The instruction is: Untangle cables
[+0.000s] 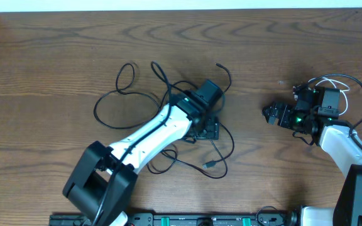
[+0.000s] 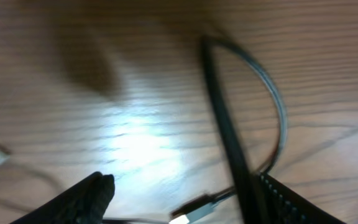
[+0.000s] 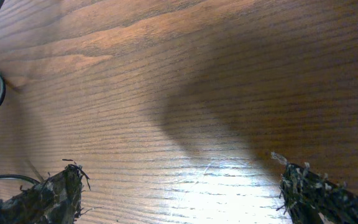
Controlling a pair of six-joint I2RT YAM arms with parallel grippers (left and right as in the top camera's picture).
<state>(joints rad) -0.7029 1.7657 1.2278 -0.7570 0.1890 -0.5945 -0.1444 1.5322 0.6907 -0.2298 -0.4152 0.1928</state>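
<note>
On the wooden bench (image 1: 43, 56) we see thin black cables (image 1: 159, 75) lying in loose, overlapping loops left of centre, around the left gripper (image 2: 185, 180). Its fingers are spread, and one cable strand runs between them beside a small plug (image 2: 194, 210), with nothing pinched. Well to the right, the right gripper (image 3: 179, 168) hangs spread wide over bare wood.

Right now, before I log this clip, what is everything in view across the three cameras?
table: one, brown wood, under everything
black cables: count unclear, black, thin, tangled at the table's centre
white cable: one, white, looped at far right
left arm: one, white and black, jaws open over the tangle
right arm: one, white and black, jaws open over bare wood
</note>
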